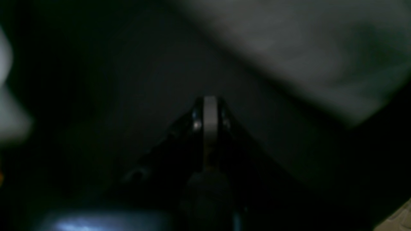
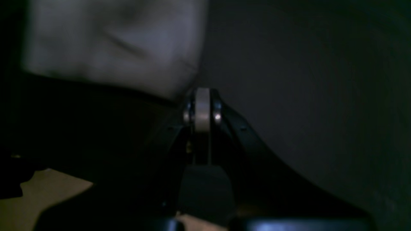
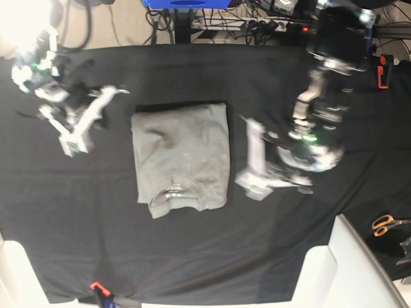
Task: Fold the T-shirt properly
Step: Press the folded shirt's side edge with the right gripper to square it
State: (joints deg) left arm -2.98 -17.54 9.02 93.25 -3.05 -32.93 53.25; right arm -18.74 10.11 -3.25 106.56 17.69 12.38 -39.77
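Grey cotton T-shirt [image 3: 181, 157] lies folded to a rectangle; both grippers, left [image 3: 253, 160] and right [image 3: 80, 128], pinched closed, empty. Next, probably: final fold from 6 o'clock hem.

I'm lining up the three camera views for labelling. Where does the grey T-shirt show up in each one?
Base: the plain grey cotton T-shirt lies folded into a rectangle at the centre, between the two arms.
Left wrist: a blurred grey patch fills the upper right.
Right wrist: a blurred grey patch fills the upper left, reaching the shut fingers.
Shared landmark: the large black cloth covering the table, dark around the shirt in every view.
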